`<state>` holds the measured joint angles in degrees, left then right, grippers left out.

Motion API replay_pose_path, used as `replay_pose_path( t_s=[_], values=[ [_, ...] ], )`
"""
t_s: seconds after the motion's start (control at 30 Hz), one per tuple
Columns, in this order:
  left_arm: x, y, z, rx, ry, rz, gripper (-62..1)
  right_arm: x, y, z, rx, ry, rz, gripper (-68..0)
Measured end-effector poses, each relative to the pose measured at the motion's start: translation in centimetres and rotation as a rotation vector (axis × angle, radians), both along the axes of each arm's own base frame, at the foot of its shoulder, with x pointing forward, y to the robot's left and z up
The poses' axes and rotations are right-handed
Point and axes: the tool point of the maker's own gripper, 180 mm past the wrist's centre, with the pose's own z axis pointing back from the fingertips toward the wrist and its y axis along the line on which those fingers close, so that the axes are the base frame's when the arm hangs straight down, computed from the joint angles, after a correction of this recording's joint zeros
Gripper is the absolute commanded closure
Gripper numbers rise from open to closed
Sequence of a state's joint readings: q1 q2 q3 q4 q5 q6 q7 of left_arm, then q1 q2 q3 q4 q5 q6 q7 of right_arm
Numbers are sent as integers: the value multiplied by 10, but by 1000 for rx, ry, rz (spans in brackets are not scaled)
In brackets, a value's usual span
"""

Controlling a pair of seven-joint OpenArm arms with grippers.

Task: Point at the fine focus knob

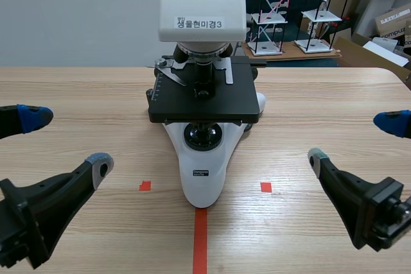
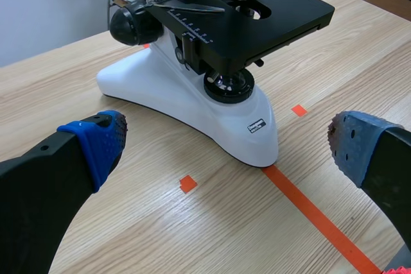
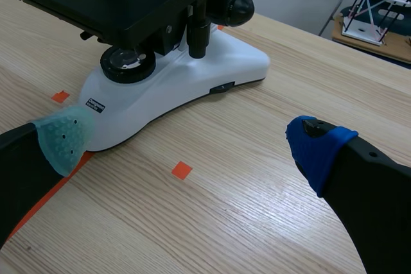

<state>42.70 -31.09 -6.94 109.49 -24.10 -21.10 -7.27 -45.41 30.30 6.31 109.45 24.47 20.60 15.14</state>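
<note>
Fine focus knob (image 3: pixel 236 4) on the flank of the microscope (image 1: pixel 202 187), just behind the black stage (image 1: pixel 205 97), well apart from both grippers; left gripper (image 1: pixel 67 139) spread wide, holding nothing; right gripper (image 1: pixel 354 140) spread wide too, empty

We see a wood-grain tabletop (image 1: pixel 83 104) bearing orange-red tape marks. Beyond its far edge, two white tiered racks (image 1: pixel 270 14) stand side by side on a low wooden platform (image 1: pixel 292 54). Cardboard boxes (image 1: pixel 393 20) sit near them, and a pale wall (image 1: pixel 77 11) rises behind.
</note>
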Motion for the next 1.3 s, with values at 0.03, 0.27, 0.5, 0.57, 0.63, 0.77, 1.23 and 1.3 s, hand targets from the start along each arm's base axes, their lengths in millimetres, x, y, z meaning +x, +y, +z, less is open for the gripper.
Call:
replay_pose_path(
  t_s=[0.03, 0.27, 0.5, 0.57, 0.63, 0.77, 1.23, 1.3],
  values=[
    [0, 0, 0, 0, 0, 0, -623, 0, 0, 0, 0, 0, 0, -679],
    [0, 0, 0, 0, 0, 0, -623, 0, 0, -1, -11, 1, 4, -679],
    [0, 0, 0, 0, 0, 0, -623, 3, -1, 1, -16, -8, 1, -679],
    [0, 0, 0, 0, 0, 0, -623, 10, -5, 3, -23, -29, -20, -648],
    [0, 0, 0, 0, 0, 0, -623, 16, -12, 2, -25, -42, -40, -568],
    [0, 0, 0, 0, 0, 0, -623, 31, -31, -14, -39, -29, -87, -355],
    [0, 0, 0, 0, 0, 0, -623, 116, -80, -46, -11, -100, -192, -6],
    [0, 0, 0, 0, 0, 0, -623, 126, -79, -47, -4, -109, -188, -7]
  ],
)
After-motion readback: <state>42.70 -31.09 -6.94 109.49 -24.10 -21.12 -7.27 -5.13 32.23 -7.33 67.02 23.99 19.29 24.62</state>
